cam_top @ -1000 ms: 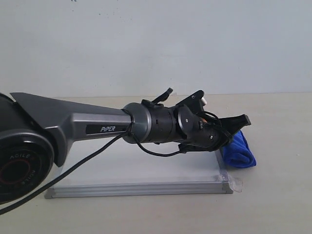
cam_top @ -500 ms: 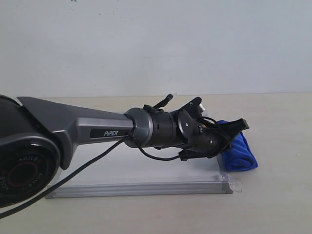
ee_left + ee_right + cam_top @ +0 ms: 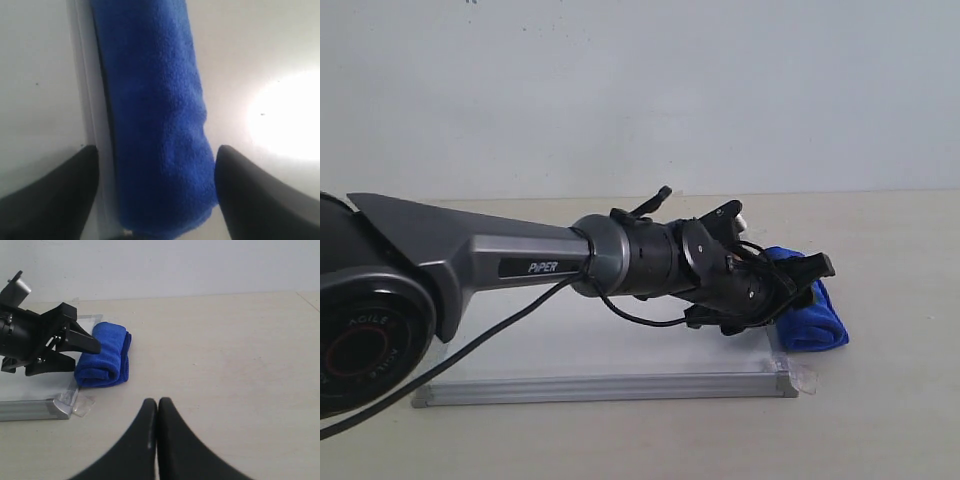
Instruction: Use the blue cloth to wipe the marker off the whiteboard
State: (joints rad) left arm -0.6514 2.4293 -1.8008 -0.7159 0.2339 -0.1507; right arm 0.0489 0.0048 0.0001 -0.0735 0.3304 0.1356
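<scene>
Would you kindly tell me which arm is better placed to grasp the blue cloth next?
Left. The left gripper is open and straddles the blue cloth, one finger on each side. The right gripper is shut and sits apart from it.

The left arm (image 3: 470, 260) stretches out long and nearly level. Its grey forearm runs into a black wrist (image 3: 655, 260) that tips slightly downward toward the gripper. A thin black cable (image 3: 520, 310) trails under the forearm and loops up to the wrist. The left gripper (image 3: 807, 283) sits at the far end with its jaws spread wide, its two dark fingers (image 3: 47, 200) well apart from each other. The right gripper (image 3: 157, 407) is held well apart from the left one. Its jaws are pressed together along their length, with only a hairline seam between them.
</scene>
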